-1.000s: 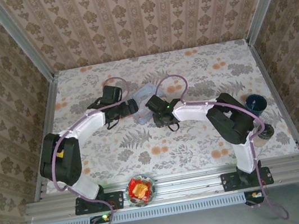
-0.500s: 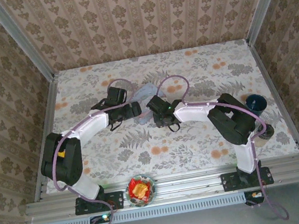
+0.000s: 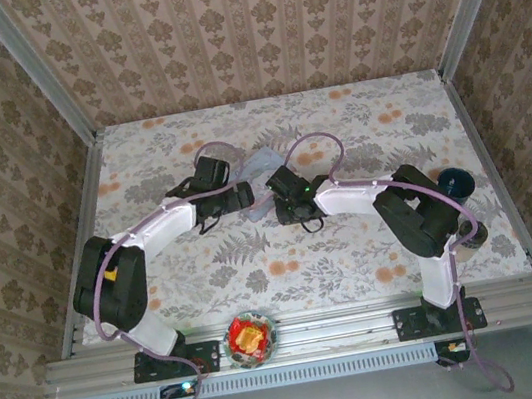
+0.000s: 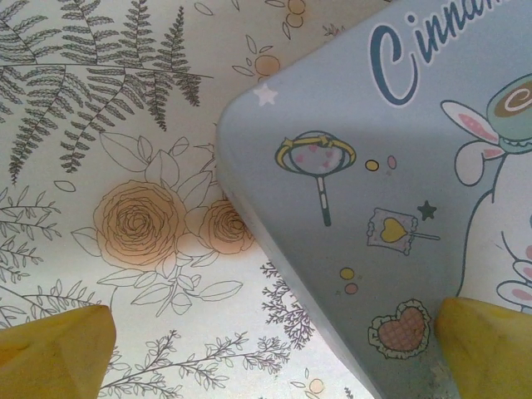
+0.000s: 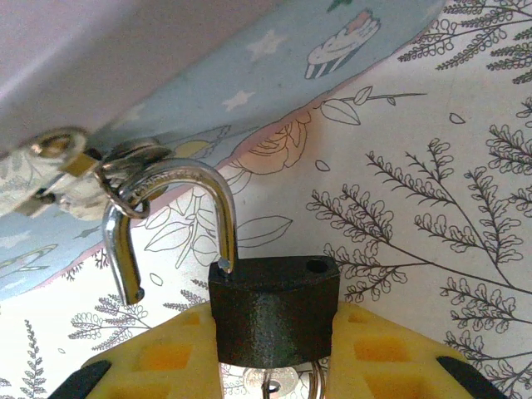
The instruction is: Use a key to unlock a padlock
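The padlock [image 5: 273, 312], a dark squarish block, sits gripped between the yellow fingers of my right gripper [image 5: 273, 359]. Its silvery shackle [image 5: 179, 187] stands sprung out of one hole and hooks through rings on the edge of the pale blue tin [image 5: 249, 75]. A silvery key [image 5: 278, 384] pokes out under the block. My left gripper [image 4: 270, 353] is open wide, one fingertip [image 4: 50, 349] over the cloth, the other [image 4: 486, 345] at the tin [image 4: 391, 191]. In the top view both grippers, left [image 3: 237, 196] and right [image 3: 285, 206], meet at the tin [image 3: 259, 167].
A bowl [image 3: 250, 337] with red and yellow contents stands at the near edge between the arm bases. A dark blue cup [image 3: 453, 182] stands at the right side of the floral table [image 3: 356, 256]. Patterned walls close in three sides.
The left gripper has slid right, closer to the tin. The right gripper has turned slightly in place with the padlock in it.
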Robot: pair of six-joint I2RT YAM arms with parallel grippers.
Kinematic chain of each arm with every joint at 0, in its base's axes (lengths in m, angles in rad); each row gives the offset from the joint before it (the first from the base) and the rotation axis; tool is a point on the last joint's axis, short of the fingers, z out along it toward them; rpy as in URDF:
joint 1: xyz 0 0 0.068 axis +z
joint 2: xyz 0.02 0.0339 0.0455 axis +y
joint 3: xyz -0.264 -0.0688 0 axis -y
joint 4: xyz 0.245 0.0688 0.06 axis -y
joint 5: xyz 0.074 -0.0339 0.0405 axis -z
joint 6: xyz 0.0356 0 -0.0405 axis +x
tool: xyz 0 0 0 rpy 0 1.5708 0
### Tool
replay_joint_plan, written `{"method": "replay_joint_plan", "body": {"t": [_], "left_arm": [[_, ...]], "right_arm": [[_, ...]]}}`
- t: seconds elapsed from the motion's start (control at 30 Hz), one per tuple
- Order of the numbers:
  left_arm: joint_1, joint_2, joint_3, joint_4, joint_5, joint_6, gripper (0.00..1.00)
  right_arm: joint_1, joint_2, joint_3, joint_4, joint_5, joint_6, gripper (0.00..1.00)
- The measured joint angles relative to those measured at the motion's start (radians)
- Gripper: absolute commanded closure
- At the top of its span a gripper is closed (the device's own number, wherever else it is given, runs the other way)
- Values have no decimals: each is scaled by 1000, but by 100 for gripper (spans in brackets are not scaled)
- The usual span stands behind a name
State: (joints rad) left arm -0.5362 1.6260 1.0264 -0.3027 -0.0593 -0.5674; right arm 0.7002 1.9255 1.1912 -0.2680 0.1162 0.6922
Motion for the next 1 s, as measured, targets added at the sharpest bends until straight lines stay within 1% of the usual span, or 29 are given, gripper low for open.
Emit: {"method": "replay_joint_plan", "body": {"t": [0.53,1.0], "left_arm": [[-7,-11,-20,20,-17,0,0],[-7,-25,-39,34,-21,0,0]], "right_arm": [[-31,1,0,32,-63,95,95],[-51,11,0,75,-96,127,98]]}}
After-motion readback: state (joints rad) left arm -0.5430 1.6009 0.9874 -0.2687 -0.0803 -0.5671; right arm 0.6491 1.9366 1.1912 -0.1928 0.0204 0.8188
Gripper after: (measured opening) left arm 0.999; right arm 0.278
